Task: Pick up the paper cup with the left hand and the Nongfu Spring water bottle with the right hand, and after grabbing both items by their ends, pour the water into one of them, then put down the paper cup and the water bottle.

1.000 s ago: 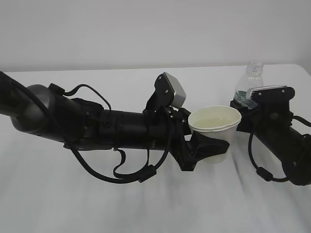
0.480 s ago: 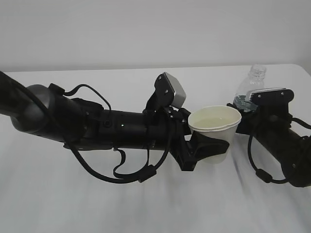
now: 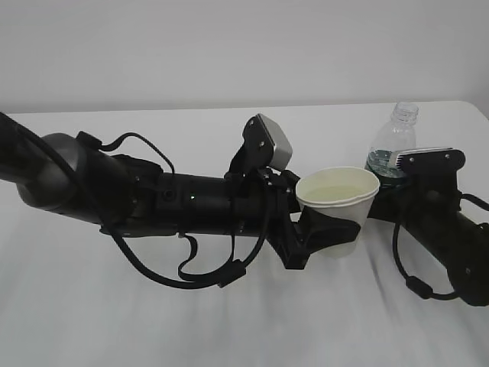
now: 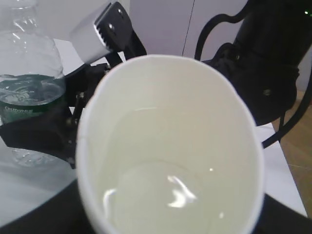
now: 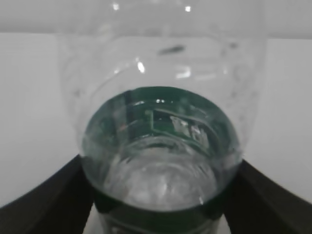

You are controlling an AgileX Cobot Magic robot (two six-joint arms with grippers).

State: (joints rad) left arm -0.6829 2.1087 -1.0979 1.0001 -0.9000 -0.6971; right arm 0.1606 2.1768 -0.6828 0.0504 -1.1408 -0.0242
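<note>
My left gripper (image 3: pixel 327 233) is shut on the paper cup (image 3: pixel 340 200), its black fingers clasping the lower wall. The cup stands upright, and the left wrist view looks straight down into it at the water (image 4: pixel 161 195) in its bottom. Just right of the cup the Nongfu Spring water bottle (image 3: pixel 393 141) stands upright and capless, with water low inside. My right gripper (image 3: pixel 388 187) is open around the bottle's base. In the right wrist view the bottle (image 5: pixel 161 146) fills the frame, and one dark finger (image 5: pixel 44 200) stands off each side of it.
The white table (image 3: pixel 229 321) carries only these things. My left arm (image 3: pixel 153 202), with its loose cables, lies across the middle. The table's back edge (image 3: pixel 153 111) meets a plain wall, and its right edge lies off to the right of the bottle.
My right gripper has opened off the bottle and moved slightly down, so more of the bottle shows. The left arm and cup have not moved.
</note>
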